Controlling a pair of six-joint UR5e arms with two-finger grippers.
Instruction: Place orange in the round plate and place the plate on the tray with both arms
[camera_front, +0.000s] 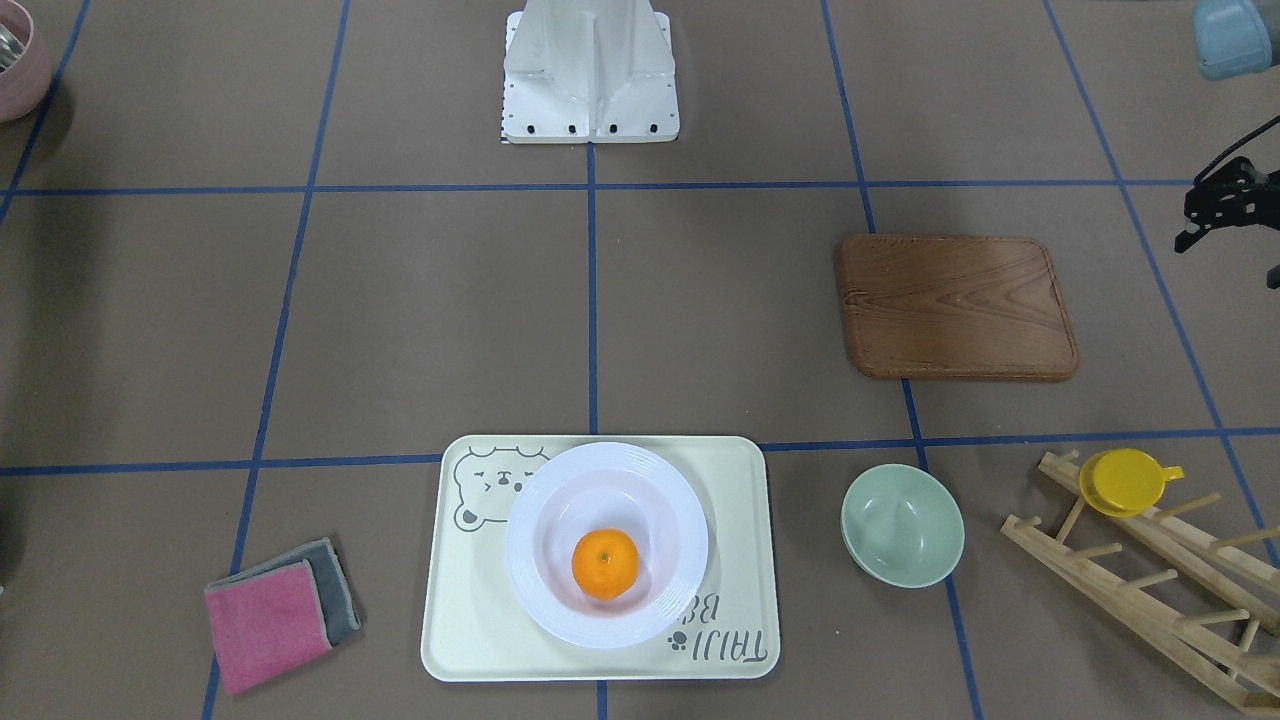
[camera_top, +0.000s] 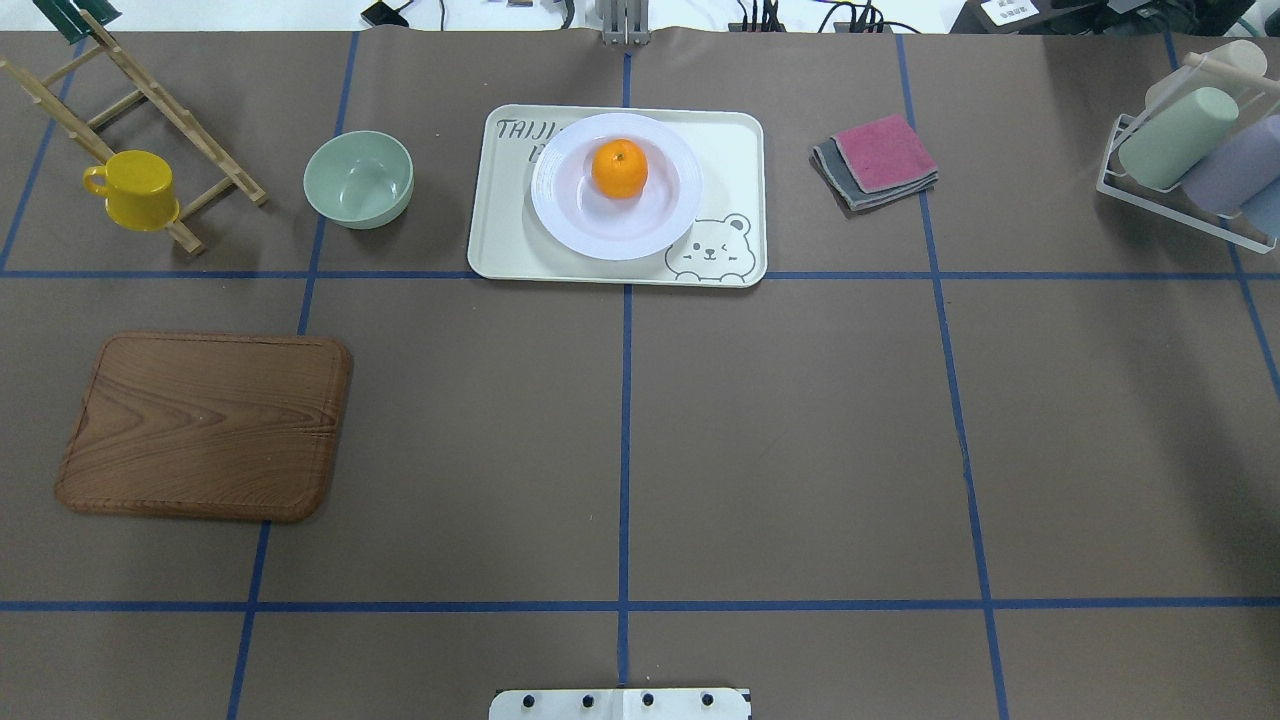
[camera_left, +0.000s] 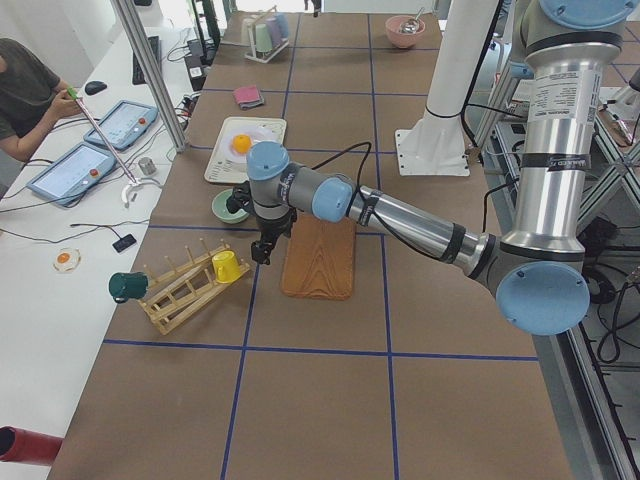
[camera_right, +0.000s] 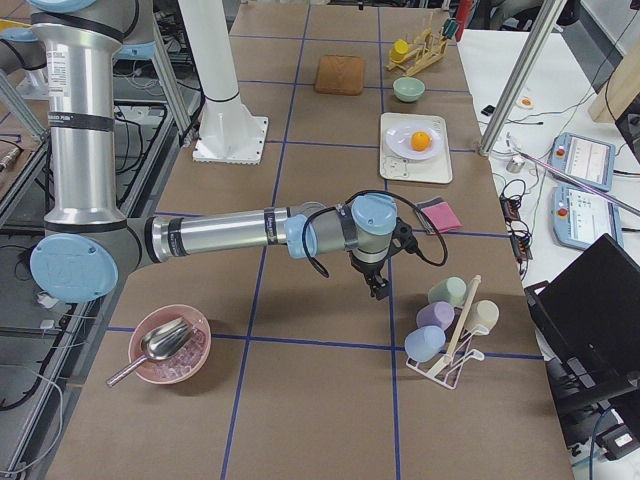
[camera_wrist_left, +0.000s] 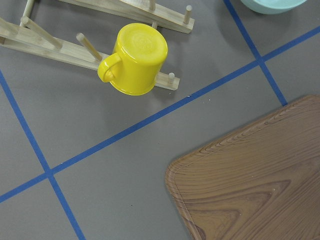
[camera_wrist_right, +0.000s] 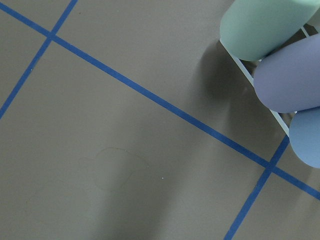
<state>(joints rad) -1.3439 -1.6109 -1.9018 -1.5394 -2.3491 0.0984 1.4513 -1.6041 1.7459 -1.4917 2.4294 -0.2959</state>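
Observation:
The orange (camera_front: 605, 564) lies in the sunken centre of the white round plate (camera_front: 540, 520). That plate rests on the cream tray (camera_front: 470, 620) with the bear drawing, at the table's far middle in the overhead view, orange (camera_top: 619, 168) on top. Nothing touches them. My left gripper (camera_left: 262, 245) hangs over the table between the wooden board and the yellow cup, far from the tray; only a black part of it (camera_front: 1215, 205) shows at the front view's edge, but it is open and empty. My right gripper (camera_right: 380, 288) hovers near the cup rack; it is open and empty too.
A brown wooden board (camera_top: 205, 428) lies on my left side. A pale green bowl (camera_top: 359, 179) and a yellow cup (camera_top: 135, 190) on a wooden peg rack sit beside the tray. Folded pink and grey cloths (camera_top: 878, 160) and a rack of pastel cups (camera_top: 1190, 160) are to the right. A person (camera_left: 25, 90) sits beyond the table.

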